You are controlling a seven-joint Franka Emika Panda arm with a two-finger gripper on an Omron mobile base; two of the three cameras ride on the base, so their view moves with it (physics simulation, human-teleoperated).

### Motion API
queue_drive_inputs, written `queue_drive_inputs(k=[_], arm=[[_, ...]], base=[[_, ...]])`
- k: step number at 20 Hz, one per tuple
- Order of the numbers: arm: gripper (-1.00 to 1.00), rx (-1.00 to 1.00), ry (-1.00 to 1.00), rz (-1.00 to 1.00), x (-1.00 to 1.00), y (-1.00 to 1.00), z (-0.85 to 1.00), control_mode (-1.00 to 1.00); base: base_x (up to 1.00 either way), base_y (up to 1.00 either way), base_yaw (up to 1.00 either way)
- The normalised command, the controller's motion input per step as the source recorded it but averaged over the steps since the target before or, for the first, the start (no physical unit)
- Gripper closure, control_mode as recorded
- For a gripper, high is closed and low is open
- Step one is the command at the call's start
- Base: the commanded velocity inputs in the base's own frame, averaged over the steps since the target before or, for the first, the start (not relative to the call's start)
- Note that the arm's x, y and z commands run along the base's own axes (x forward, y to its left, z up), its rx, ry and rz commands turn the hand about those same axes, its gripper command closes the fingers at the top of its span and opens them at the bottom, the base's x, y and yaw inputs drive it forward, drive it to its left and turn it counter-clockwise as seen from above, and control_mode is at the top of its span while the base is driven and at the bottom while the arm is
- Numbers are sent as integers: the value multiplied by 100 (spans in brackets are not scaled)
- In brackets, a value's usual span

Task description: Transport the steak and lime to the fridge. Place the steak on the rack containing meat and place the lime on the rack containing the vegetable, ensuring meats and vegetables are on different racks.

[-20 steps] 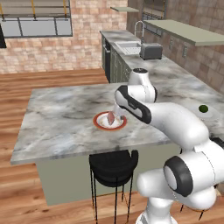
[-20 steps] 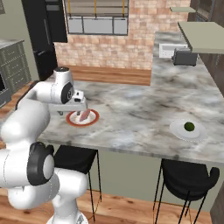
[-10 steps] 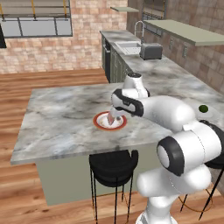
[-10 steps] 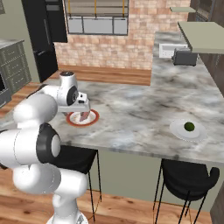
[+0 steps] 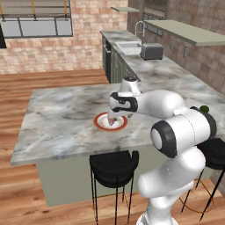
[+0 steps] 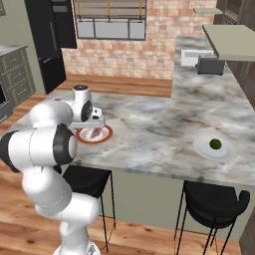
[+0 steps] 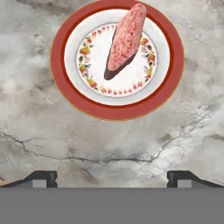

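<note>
Your hand hangs open above the pink raw steak lying on its red-rimmed white plate; the small green lime sits on a plain white plate on the grey marble worktop, far right.

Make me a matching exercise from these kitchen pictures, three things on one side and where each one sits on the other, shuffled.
Things:
1. steak
2. lime
3. toaster

Places:
A. on the plain white plate
B. on the far counter beside the sink
C. on the red-rimmed plate

Pairs: 1-C, 2-A, 3-B
</note>
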Motion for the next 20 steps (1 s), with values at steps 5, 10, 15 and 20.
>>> queue_drive_inputs(k=[5, 10, 15, 20], arm=[[-100, 0, 0, -1, 36, 10, -16, -100], [-100, 0, 0, -2, 45, 4, -24, -100], [-100, 0, 0, -2, 42, 3, -26, -100], [-100, 0, 0, -1, 33, 4, -27, -100]], base=[[0, 0, 0], [0, 0, 0], [0, 0, 0], [0, 0, 0]])
